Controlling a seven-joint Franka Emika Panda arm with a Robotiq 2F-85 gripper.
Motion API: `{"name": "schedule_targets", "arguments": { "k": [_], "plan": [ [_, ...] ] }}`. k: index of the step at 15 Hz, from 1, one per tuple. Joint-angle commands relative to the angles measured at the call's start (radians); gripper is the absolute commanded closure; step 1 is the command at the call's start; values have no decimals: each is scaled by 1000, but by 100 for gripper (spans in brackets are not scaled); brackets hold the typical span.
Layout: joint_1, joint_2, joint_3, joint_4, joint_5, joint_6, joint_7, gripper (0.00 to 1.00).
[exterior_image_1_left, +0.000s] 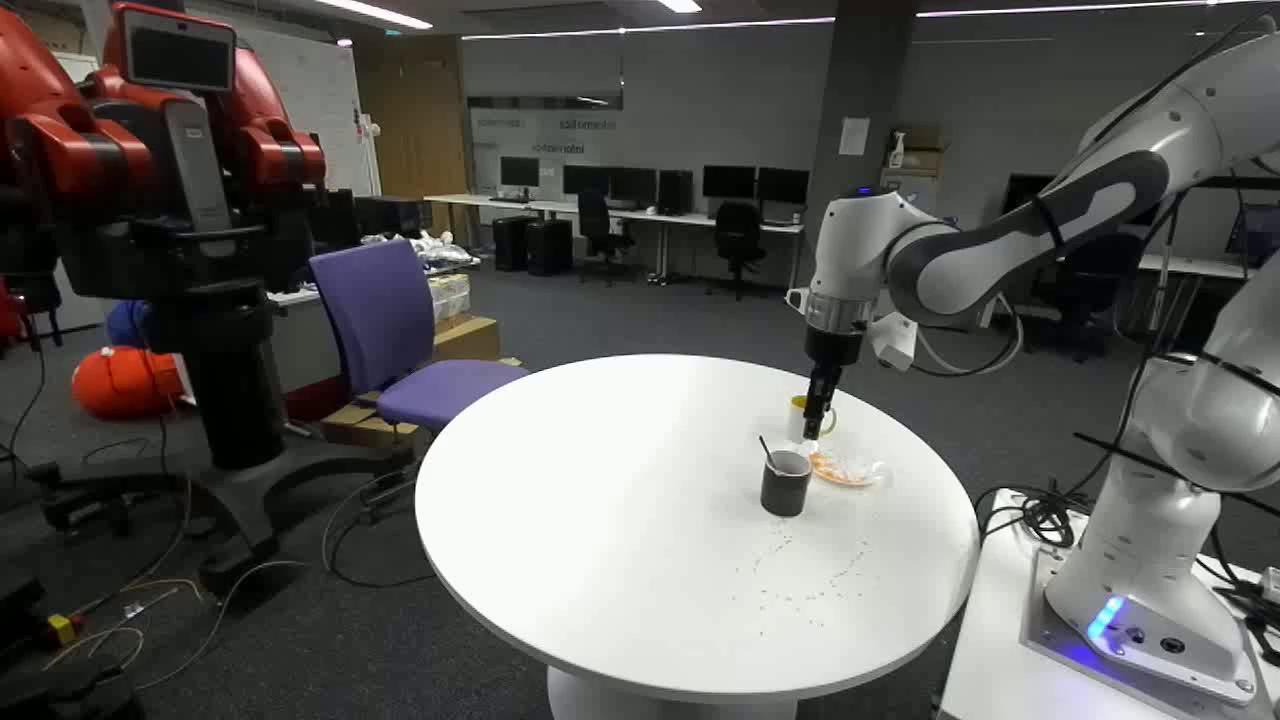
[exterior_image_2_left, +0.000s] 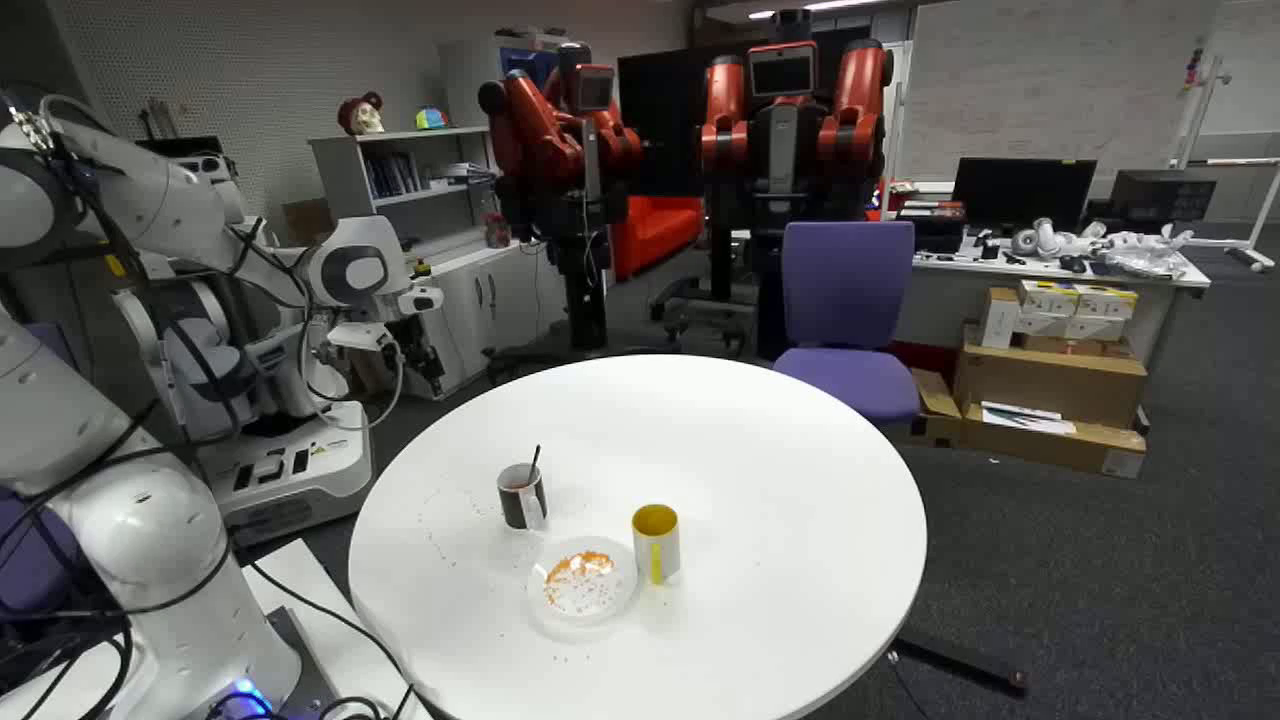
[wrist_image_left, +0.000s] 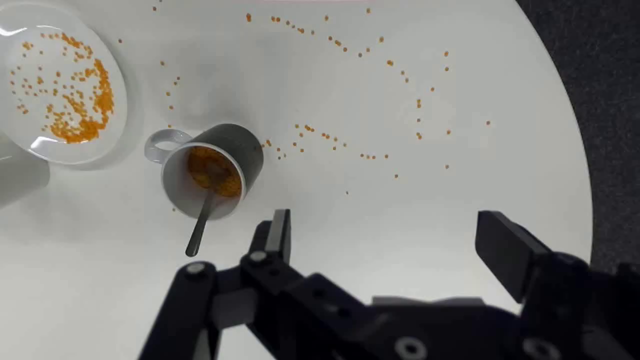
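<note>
Tool (wrist_image_left: 385, 230) spread wide, gripping nothing, above the white surface (wrist_image_left: 115, 290) near a black mug (wrist_image_left: 242, 150).
The mug holds orange granules (wrist_image_left: 200, 165) and a spoon (wrist_image_left: 199, 232); more granules dot a plate (wrist_image_left: 118, 95) beside a yellow-lined mug (exterior_image_2_left: 645, 540); faint lettering (exterior_image_1_left: 588, 125) marks a glass wall (exterior_image_1_left: 700, 100).

No text can be read; the pale lettering (exterior_image_1_left: 587, 125) on the back wall (exterior_image_1_left: 720, 110) is too blurred.
</note>
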Motion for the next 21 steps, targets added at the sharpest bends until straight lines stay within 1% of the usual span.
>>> {"name": "schedule_targets", "arguments": {
  "k": [1,2,3,4,5,6,8,11,13,16,19,21],
  "plan": [
    [21,2,-20,1,-8,-2,6,0],
    [10,9,-20,10,-22,-14,26,0],
    [-12,23,-20,30,-40,-55,76,0],
    [-26,27,-24,36,-53,-70,109,0],
    [-39,35,-42,43,-53,-88,124,0],
    [-66,44,-45,53,-100,-113,181,0],
    [-105,80,-79,88,-143,-169,226,0],
    [-150,170,-129,178,-181,-259,293,0],
    [-166,251,-159,256,-194,-278,371,0],
    [-152,380,-196,370,-195,-292,522,0],
    [-114,491,-223,463,-183,-290,703,0],
    [-83,540,-241,514,-171,-302,824,0]
  ]
}}
